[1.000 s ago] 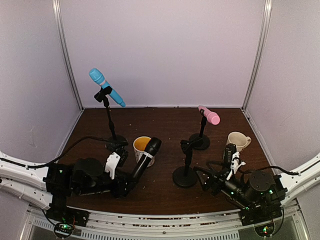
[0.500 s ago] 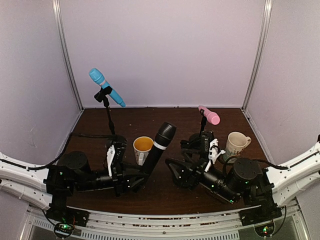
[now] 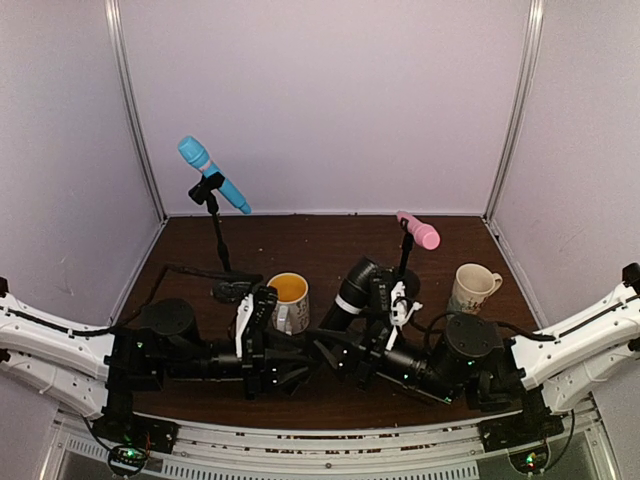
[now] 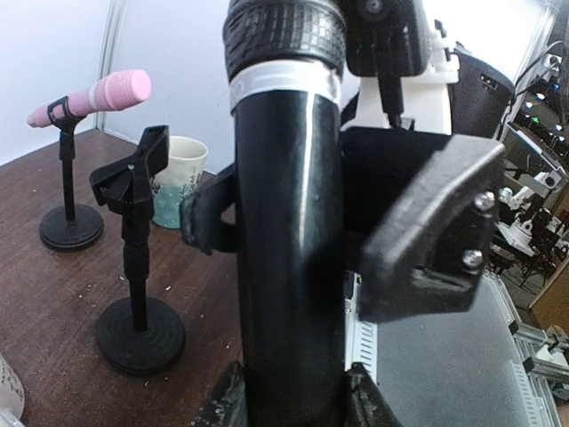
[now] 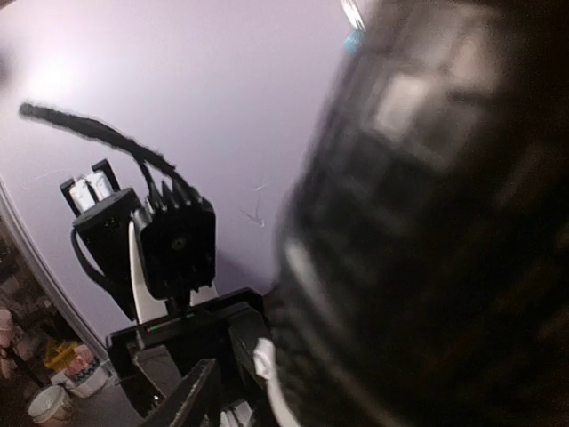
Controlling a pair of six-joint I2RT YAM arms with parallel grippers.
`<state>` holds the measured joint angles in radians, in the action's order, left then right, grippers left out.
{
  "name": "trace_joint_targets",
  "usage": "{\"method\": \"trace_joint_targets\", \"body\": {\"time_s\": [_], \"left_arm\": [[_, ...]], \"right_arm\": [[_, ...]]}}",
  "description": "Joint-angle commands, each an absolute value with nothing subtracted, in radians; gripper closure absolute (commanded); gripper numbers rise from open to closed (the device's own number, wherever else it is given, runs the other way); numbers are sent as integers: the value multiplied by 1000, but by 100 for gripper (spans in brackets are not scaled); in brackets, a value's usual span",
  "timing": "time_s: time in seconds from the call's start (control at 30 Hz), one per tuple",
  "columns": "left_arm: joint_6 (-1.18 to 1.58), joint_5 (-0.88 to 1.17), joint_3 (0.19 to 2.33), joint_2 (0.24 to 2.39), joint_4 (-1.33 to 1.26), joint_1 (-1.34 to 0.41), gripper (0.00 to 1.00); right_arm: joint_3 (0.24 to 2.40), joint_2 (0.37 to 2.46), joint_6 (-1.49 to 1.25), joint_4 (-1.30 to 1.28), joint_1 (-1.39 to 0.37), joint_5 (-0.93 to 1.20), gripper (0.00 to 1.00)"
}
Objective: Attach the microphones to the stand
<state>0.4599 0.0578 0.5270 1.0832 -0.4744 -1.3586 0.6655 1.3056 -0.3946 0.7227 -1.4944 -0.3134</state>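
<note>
The left gripper (image 4: 293, 405) is clenching the glossy black microphone (image 4: 280, 116) (silver ring under its mesh head). Just above, the right gripper (image 4: 311, 231) is straddling it; I cannot tell whether it is gripping.

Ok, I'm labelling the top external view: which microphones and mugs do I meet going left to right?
Light blue microphone → yellow-lined mug → black microphone → pink microphone → cream mug.

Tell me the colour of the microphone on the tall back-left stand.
The microphone is light blue, clearest in the top external view.
</note>
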Motion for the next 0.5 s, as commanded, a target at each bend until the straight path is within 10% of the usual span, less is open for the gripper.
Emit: {"method": "trace_joint_targets", "body": {"time_s": [0.0, 0.1, 0.17, 0.47], "left_arm": [[434, 93, 586, 1096, -528, -1362, 93], [410, 61, 605, 1104, -440, -1362, 49], [380, 55, 622, 1103, -355, -1362, 36], [264, -10, 681, 957, -187, -1362, 20]], "right_arm": [[656, 1291, -374, 814, -1484, -281, 53], [646, 1276, -368, 793, -1475, -288, 67], [643, 1258, -343, 754, -1473, -288, 73], [714, 1232, -187, 426, -1472, -174, 77]]}}
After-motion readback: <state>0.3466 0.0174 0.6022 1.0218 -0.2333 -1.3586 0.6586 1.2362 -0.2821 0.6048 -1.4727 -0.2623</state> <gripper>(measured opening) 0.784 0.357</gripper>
